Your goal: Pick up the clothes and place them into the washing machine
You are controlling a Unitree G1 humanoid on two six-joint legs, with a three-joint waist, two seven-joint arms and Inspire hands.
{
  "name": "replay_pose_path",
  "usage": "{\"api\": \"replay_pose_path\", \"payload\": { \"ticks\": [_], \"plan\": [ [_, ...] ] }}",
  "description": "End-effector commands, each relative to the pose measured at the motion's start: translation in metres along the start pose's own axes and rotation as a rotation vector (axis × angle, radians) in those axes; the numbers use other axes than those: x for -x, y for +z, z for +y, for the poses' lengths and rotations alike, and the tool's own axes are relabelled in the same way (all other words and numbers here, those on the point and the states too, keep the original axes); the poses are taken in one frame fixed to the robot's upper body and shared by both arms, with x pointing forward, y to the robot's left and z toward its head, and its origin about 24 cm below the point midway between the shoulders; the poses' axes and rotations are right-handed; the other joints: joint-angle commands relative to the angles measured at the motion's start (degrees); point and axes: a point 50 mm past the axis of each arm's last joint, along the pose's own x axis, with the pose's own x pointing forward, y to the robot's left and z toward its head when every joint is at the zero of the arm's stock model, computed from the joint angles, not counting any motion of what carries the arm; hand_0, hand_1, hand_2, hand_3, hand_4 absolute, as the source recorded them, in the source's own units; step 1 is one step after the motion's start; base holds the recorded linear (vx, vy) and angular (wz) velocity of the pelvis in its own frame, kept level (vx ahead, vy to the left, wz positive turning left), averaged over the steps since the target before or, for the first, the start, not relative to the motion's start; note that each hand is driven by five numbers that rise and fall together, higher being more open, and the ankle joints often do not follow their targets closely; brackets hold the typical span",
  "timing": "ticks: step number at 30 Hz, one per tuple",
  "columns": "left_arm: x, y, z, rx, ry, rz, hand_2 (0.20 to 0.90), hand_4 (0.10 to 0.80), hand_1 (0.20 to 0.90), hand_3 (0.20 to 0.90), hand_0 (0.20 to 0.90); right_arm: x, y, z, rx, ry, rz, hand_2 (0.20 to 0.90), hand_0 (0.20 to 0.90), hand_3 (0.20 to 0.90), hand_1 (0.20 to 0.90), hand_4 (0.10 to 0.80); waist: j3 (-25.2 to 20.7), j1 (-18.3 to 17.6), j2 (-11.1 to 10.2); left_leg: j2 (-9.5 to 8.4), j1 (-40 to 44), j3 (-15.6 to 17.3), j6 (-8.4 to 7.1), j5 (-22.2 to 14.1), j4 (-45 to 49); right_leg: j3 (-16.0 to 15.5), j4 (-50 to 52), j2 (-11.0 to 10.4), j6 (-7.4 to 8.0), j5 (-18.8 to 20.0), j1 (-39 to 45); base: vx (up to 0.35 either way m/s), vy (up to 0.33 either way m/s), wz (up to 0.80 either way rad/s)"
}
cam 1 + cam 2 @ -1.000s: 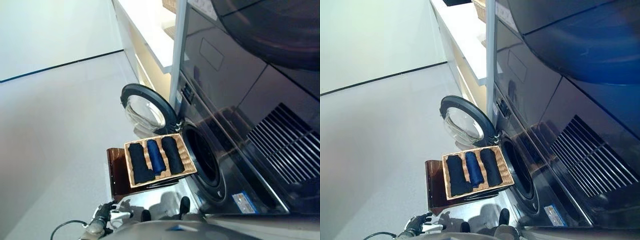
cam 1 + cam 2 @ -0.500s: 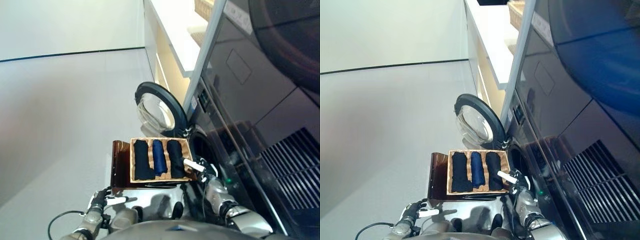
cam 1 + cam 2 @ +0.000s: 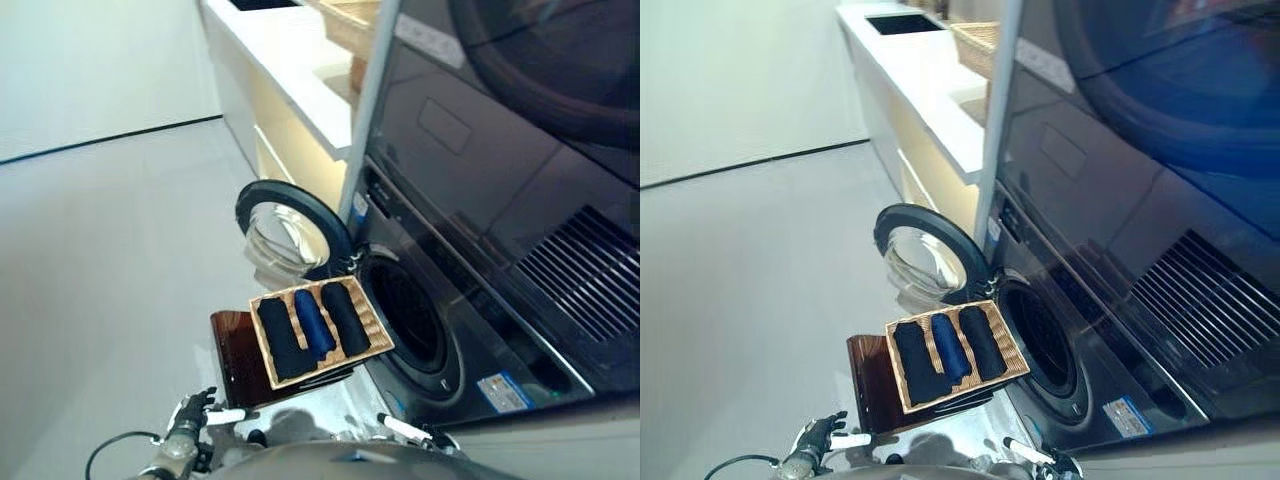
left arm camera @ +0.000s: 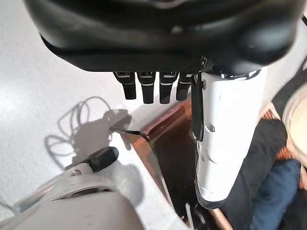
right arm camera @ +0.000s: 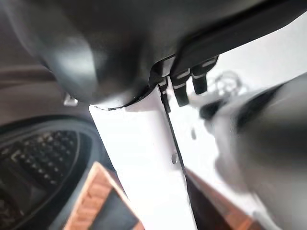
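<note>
A shallow wicker basket [image 3: 378, 335] rests on a low dark brown box [image 3: 235, 355] beside the washing machine's round opening [image 3: 412, 320]. It holds rolled clothes side by side: black [image 3: 280, 340], blue [image 3: 313, 322] and black [image 3: 345, 318]. The machine's door [image 3: 290, 228] stands open behind the basket. My left hand [image 3: 195, 415] is low at the near left of the box, fingers straight and empty; its wrist view shows the box [image 4: 168, 143] and clothes [image 4: 261, 158]. My right hand [image 3: 410, 432] is low in front of the machine, open and empty, short of the basket.
A white counter [image 3: 930, 90] runs along the wall behind the machine, with another wicker basket [image 3: 980, 45] on it. A second dark machine [image 3: 520, 130] is stacked above. Pale floor [image 3: 100, 250] spreads out to the left.
The camera has swung between frames. My right hand, half a second ago up by the basket's right rim, is now lower and back from it. The basket and clothes have not moved.
</note>
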Motion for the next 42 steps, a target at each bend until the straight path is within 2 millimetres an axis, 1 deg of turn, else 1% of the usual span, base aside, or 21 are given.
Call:
{"api": "replay_pose_path", "payload": {
  "ticks": [1, 4, 9, 11, 12, 13, 14, 15, 16, 19, 20, 21, 22, 24, 25, 26, 27, 30, 31, 35, 42],
  "plan": [
    [-0.005, 0.020, 0.009, -0.002, 0.017, -0.066, 0.900, 0.800, 0.900, 0.900, 0.900, -0.003, 0.029, -0.004, 0.056, -0.021, -0.093, 0.900, 0.900, 0.900, 0.900, 0.800, -0.79, 0.74, -1.60, -5.36, -2.51, -2.48, 0.29, -1.74, 0.00, 4.06, -3.97, 4.10, -1.40, 2.61, -1.85, 0.079, -0.003, 0.14],
    [-0.003, 0.012, -0.002, -0.001, -0.016, -0.045, 0.900, 0.800, 0.900, 0.900, 0.900, -0.003, 0.023, -0.010, 0.114, -0.048, -0.070, 0.900, 0.900, 0.900, 0.900, 0.800, -2.18, 0.92, -1.92, -5.62, -2.35, -2.38, 0.26, -2.38, -0.37, 3.18, -7.65, 3.66, -0.43, 4.50, -0.10, 0.090, -0.001, 0.04],
    [-0.002, 0.010, -0.005, -0.029, -0.033, -0.042, 0.900, 0.800, 0.900, 0.900, 0.900, -0.003, 0.033, -0.013, 0.165, -0.079, -0.100, 0.900, 0.900, 0.900, 0.900, 0.800, -2.14, 1.15, -2.12, -5.65, -2.22, -2.49, 0.46, -2.68, -0.37, 2.65, -7.04, 3.44, -0.15, 5.01, -0.14, 0.030, -0.004, 0.02],
    [-0.004, 0.020, 0.002, -0.034, -0.010, -0.081, 0.900, 0.800, 0.900, 0.900, 0.900, -0.004, 0.066, -0.006, 0.222, -0.066, -0.207, 0.900, 0.900, 0.900, 0.900, 0.800, 0.78, 0.57, -1.11, -4.99, -2.87, -3.25, 1.70, -2.47, 0.23, 4.37, 5.09, 3.62, 0.36, 3.57, -6.51, -0.109, 0.005, -0.03],
    [-0.005, 0.024, 0.006, -0.035, 0.003, -0.092, 0.900, 0.800, 0.900, 0.900, 0.900, -0.004, 0.079, -0.002, 0.225, -0.059, -0.243, 0.900, 0.900, 0.900, 0.900, 0.800, 1.83, 0.20, -0.70, -5.02, -3.50, -3.85, 1.71, -2.22, 0.36, 5.94, 6.87, 3.43, 0.62, 3.06, -8.49, -0.077, -0.046, -0.07],
    [-0.005, 0.024, 0.008, -0.035, 0.013, -0.090, 0.900, 0.800, 0.900, 0.900, 0.900, -0.003, 0.088, 0.000, 0.241, -0.058, -0.265, 0.900, 0.900, 0.900, 0.900, 0.800, 2.14, 0.39, -0.32, -4.92, -3.94, -4.20, 1.34, -2.11, 0.03, 5.71, 4.75, 2.15, 0.58, 3.11, -8.77, -0.030, -0.051, -0.03],
    [-0.005, 0.024, 0.008, -0.035, 0.013, -0.090, 0.900, 0.800, 0.900, 0.900, 0.900, -0.003, 0.088, 0.000, 0.241, -0.058, -0.265, 0.900, 0.900, 0.900, 0.900, 0.800, 2.15, 0.38, -0.32, -4.92, -3.93, -4.22, 1.34, -2.11, 0.03, 5.70, 4.74, 2.15, 0.58, 3.11, -8.76, 0.001, -0.107, 0.14],
    [-0.005, 0.025, 0.010, -0.030, 0.025, -0.090, 0.900, 0.800, 0.900, 0.900, 0.900, -0.002, 0.095, 0.001, 0.269, -0.060, -0.291, 0.900, 0.900, 0.900, 0.900, 0.800, 2.15, 0.99, -0.17, -4.87, -4.39, -4.35, 0.73, -1.99, -0.32, 4.59, 1.02, 0.52, 0.45, 3.72, -7.97, 0.037, -0.180, 0.23],
    [-0.006, 0.027, 0.013, -0.008, 0.047, -0.099, 0.900, 0.800, 0.900, 0.900, 0.900, -0.001, 0.109, 0.008, 0.279, -0.045, -0.341, 0.900, 0.900, 0.900, 0.900, 0.800, 2.35, 1.32, -0.47, -4.53, -5.01, -4.49, -0.09, -2.25, -0.37, 3.61, -3.20, -1.39, 0.69, 6.24, -7.25, 0.081, -0.224, 0.25],
    [-0.006, 0.028, 0.015, 0.023, 0.060, -0.105, 0.900, 0.800, 0.900, 0.900, 0.900, 0.001, 0.117, 0.010, 0.300, -0.051, -0.365, 0.900, 0.900, 0.900, 0.900, 0.800, 2.53, 1.92, -0.86, -4.15, -5.20, -4.23, -0.72, -2.20, -0.30, 2.82, -4.69, -1.51, 0.85, 6.76, -6.52, 0.060, -0.157, 0.24],
    [-0.006, 0.037, 0.013, 0.054, 0.066, -0.145, 0.900, 0.800, 0.900, 0.900, 0.900, 0.003, 0.129, 0.008, 0.290, -0.072, -0.403, 0.900, 0.900, 0.900, 0.900, 0.800, 3.48, 2.49, -0.89, -3.30, -7.02, -4.17, -1.84, -2.08, 1.43, 0.84, -4.94, -1.72, 0.68, 6.29, -6.26, -0.179, -0.230, 0.26],
    [-0.007, 0.061, 0.008, 0.075, 0.059, -0.233, 0.900, 0.800, 0.900, 0.900, 0.900, 0.008, 0.155, 0.003, 0.257, -0.106, -0.480, 0.900, 0.900, 0.900, 0.900, 0.800, 7.17, 2.21, -0.49, -2.59, -13.65, -3.92, -3.04, -2.63, 10.13, -2.07, -3.99, -2.78, 0.02, 6.01, -7.15, -0.182, -0.228, 0.42],
    [-0.007, 0.061, 0.008, 0.075, 0.060, -0.234, 0.900, 0.800, 0.900, 0.900, 0.900, 0.008, 0.155, 0.003, 0.257, -0.106, -0.481, 0.900, 0.900, 0.900, 0.900, 0.800, 6.91, 2.02, -0.51, -2.68, -14.09, -4.09, -2.99, -2.52, 10.24, -2.25, -4.02, -2.86, 0.03, 6.09, -7.42, -0.273, -0.167, 0.57],
    [-0.007, 0.072, 0.006, 0.089, 0.061, -0.263, 0.900, 0.800, 0.900, 0.900, 0.900, 0.014, 0.178, -0.003, 0.256, -0.154, -0.532, 0.900, 0.900, 0.900, 0.900, 0.800, 8.19, 1.67, 0.55, -1.31, -17.62, -0.35, -2.99, -1.75, 11.70, -5.20, -2.34, -3.28, -0.17, 5.28, -9.52, -0.116, -0.067, 1.45],
    [-0.007, 0.071, 0.006, 0.098, 0.070, -0.260, 0.900, 0.800, 0.900, 0.900, 0.900, 0.018, 0.193, -0.003, 0.272, -0.171, -0.566, 0.900, 0.900, 0.900, 0.900, 0.800, 8.41, 2.35, 1.26, -1.87, -18.33, -1.67, -2.40, -1.55, 10.69, -5.27, -1.27, -2.74, -0.44, 4.87, -11.54, -0.133, -0.018, 1.31],
    [-0.007, 0.080, 0.008, 0.106, 0.079, -0.296, 0.900, 0.800, 0.900, 0.900, 0.900, 0.028, 0.223, -0.005, 0.282, -0.214, -0.637, 0.900, 0.900, 0.900, 0.900, 0.800, 8.91, 3.00, 2.14, -2.75, -21.57, -2.27, -1.92, -0.95, 10.53, -4.56, 0.16, -2.84, -0.74, 5.06, -15.54, -0.110, 0.005, 0.23],
    [-0.007, 0.080, 0.008, 0.107, 0.079, -0.297, 0.900, 0.800, 0.900, 0.900, 0.900, 0.028, 0.223, -0.005, 0.282, -0.214, -0.637, 0.900, 0.900, 0.900, 0.900, 0.800, 8.77, 3.02, 2.13, -2.75, -21.76, -2.25, -1.91, -0.96, 10.58, -4.53, 0.24, -2.86, -0.75, 5.04, -15.75, -0.122, 0.005, -0.17],
    [-0.003, 0.094, 0.011, 0.137, 0.083, -0.386, 0.900, 0.800, 0.900, 0.900, 0.900, 0.051, 0.272, -0.010, 0.318, -0.303, -0.742, 0.900, 0.900, 0.900, 0.900, 0.800, 9.33, 4.77, 3.08, -3.17, -25.10, -1.68, -1.22, -0.44, 10.85, -3.02, 2.30, -3.18, -1.10, 4.96, -20.65, -0.013, 0.018, -0.16],
    [0.000, 0.101, 0.013, 0.151, 0.086, -0.427, 0.900, 0.800, 0.900, 0.900, 0.900, 0.057, 0.283, -0.011, 0.340, -0.340, -0.762, 0.900, 0.900, 0.900, 0.900, 0.800, 9.77, 5.47, 3.49, -3.10, -25.15, -1.90, -1.55, -1.76, 11.05, -2.32, 3.34, -3.10, -0.61, 3.53, -21.32, 0.053, 0.020, -0.09],
    [0.005, 0.118, 0.020, 0.212, 0.113, -0.513, 0.900, 0.800, 0.900, 0.900, 0.900, 0.088, 0.329, -0.025, 0.371, -0.473, -0.852, 0.900, 0.900, 0.900, 0.900, 0.800, 11.79, 7.12, 4.55, -3.21, -27.68, -1.85, -1.36, -1.70, 11.75, -1.57, 4.86, -3.48, -0.70, 3.18, -24.11, 0.020, 0.003, -0.13],
    [0.005, 0.125, 0.026, 0.219, 0.149, -0.532, 0.900, 0.800, 0.900, 0.900, 0.900, 0.104, 0.347, -0.029, 0.390, -0.531, -0.895, 0.900, 0.900, 0.900, 0.900, 0.800, 12.32, 7.61, 5.00, -3.59, -29.68, -2.34, -1.25, -1.93, 12.36, -1.34, 5.88, -3.57, -0.82, 3.04, -26.41, 0.016, 0.001, 0.01]
  ]
}}
